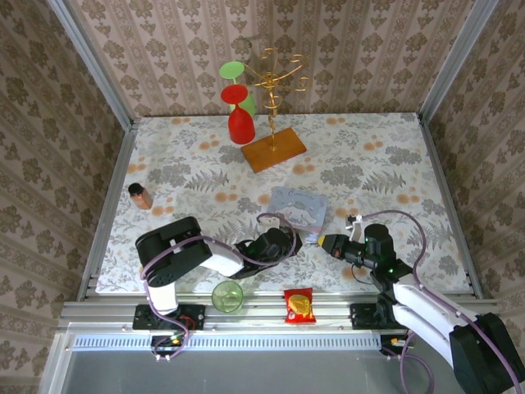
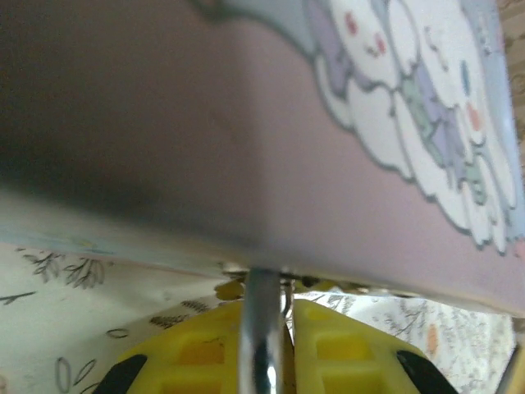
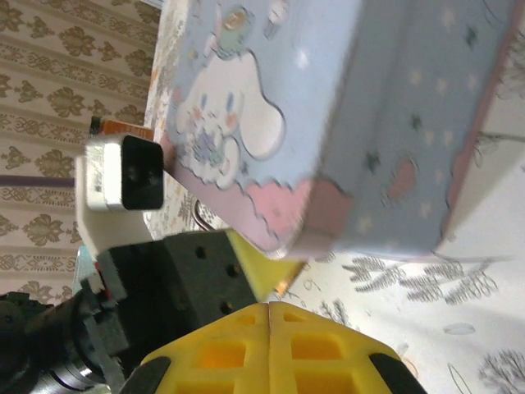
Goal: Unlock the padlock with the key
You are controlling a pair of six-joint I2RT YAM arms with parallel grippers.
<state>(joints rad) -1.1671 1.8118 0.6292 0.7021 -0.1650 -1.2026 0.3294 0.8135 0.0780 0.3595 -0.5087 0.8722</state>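
Observation:
My left gripper is shut on the padlock's thin silver shackle, which stands between its yellow fingers right under the pastel tin box. In the right wrist view a brass glint of the padlock peeks out beside the left arm's yellow finger, at the tin's near corner. My right gripper faces it from close by. Its yellow fingers are pressed flat together and nothing shows between them. The key is hidden.
The pastel tin box lies just behind both grippers. At the back stand a gold wire rack and red and green glasses. A small brown jar sits left, with a green cup and a red snack bag at the near edge.

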